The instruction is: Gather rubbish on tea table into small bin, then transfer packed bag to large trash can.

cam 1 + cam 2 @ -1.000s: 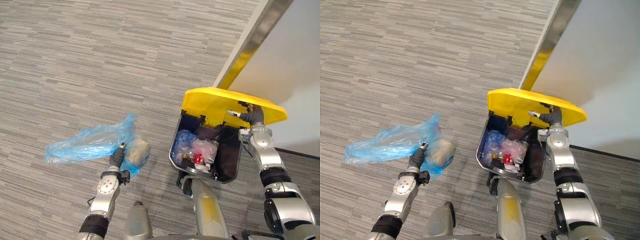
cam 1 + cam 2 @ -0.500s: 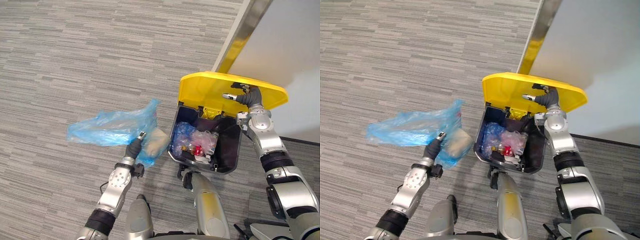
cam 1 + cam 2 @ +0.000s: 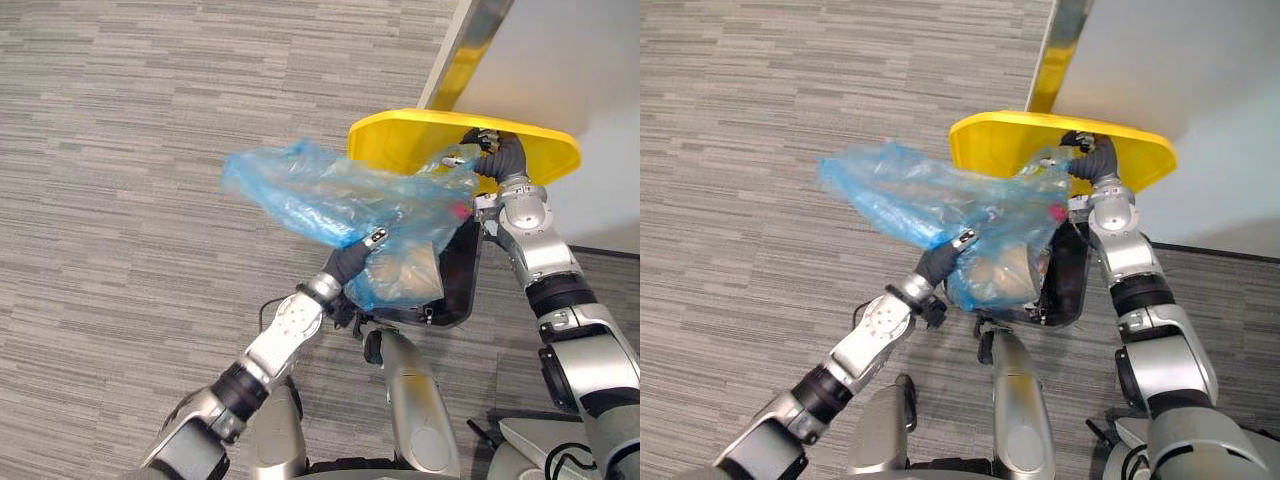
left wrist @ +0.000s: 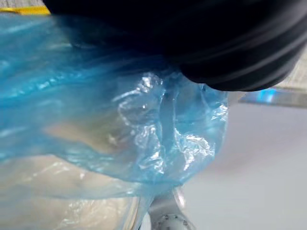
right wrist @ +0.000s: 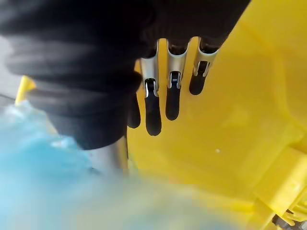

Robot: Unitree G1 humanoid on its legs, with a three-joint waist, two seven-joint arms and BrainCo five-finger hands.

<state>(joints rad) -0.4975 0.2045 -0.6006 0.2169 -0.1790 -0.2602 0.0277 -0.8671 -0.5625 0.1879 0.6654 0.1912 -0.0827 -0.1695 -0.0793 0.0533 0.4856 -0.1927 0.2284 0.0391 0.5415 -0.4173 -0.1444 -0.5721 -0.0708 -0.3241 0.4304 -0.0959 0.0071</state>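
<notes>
Nearest, in the lower centre of the frame, the left hand [image 3: 352, 262] had its fingers closed on a gathered fold of the blue bag [image 3: 330, 200], pinching thin, crinkled, translucent film; in its wrist view the plastic bunched into glossy wrinkles right at the hand. The bag hung in the air at centre frame. Its weighted lower part, carrying a pale beige lump [image 3: 410, 275], sat over the mouth of the large trash can [image 3: 462, 275], and I could not tell whether it touched the rim. A long slack tail of film trailed toward the upper left. The can body was dark, rigid and box-shaped. Above it, the smooth yellow lid [image 3: 400, 140] was held up by the right hand [image 3: 490, 150], whose straight fingers [image 5: 168, 91] pressed flat against its underside. Behind it ran a brushed metal strip [image 3: 468, 50] along a plain white wall [image 3: 580, 70], and striped grey carpet [image 3: 120, 150] filled the left. Risks, as judged: the film could slip or tear at the single pinch point under the lump's weight. The loose tail could drape outside the rim or snag on the lid. The lid, only propped by pressure, could drop onto the bag if those fingers slid.
</notes>
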